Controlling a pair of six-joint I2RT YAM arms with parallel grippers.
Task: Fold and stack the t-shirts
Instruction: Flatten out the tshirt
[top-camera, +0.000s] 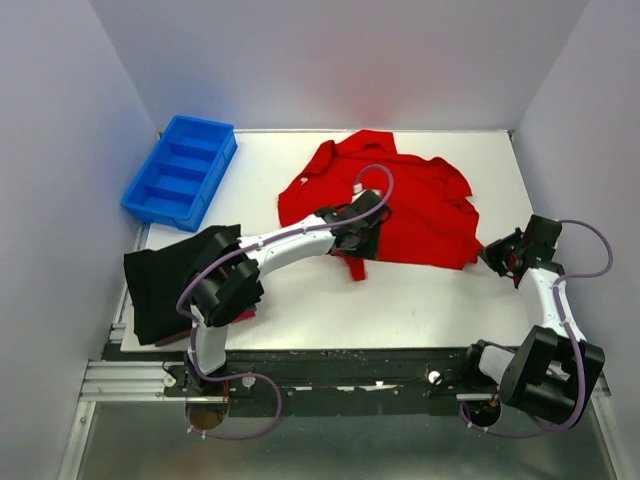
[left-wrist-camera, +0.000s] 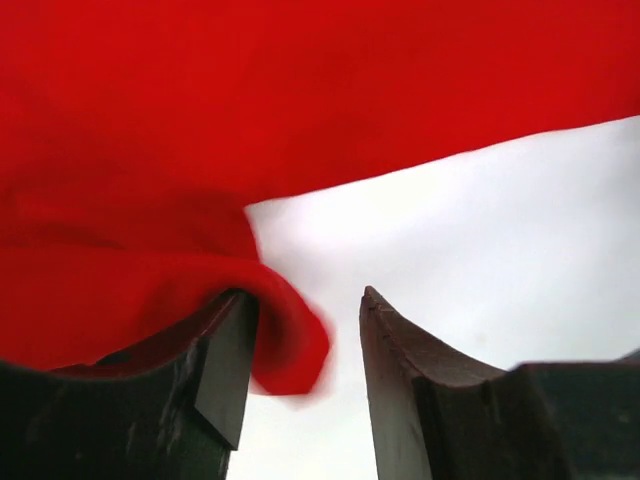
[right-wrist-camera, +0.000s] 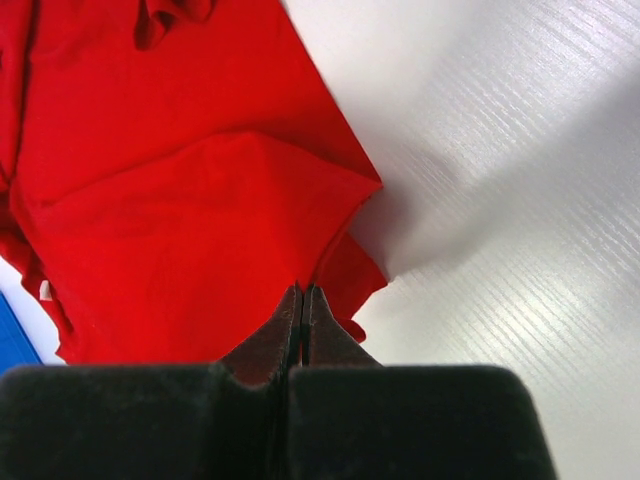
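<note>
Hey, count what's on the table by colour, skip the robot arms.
Red t-shirt: 1
Black folded cloth: 1
Dark-red cloth, mostly hidden: 1
Blue bin: 1
Total: 4

I see red shirt (left-wrist-camera: 300, 90) filling upper view, edge fold draped over one finger (left-wrist-camera: 225, 370) of left gripper (left-wrist-camera: 304, 300); jaws apart, white table (left-wrist-camera: 480, 240) beyond.

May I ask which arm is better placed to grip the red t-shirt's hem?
Left: the left gripper is open with the red t-shirt hem between its jaws; the right gripper is shut.
</note>
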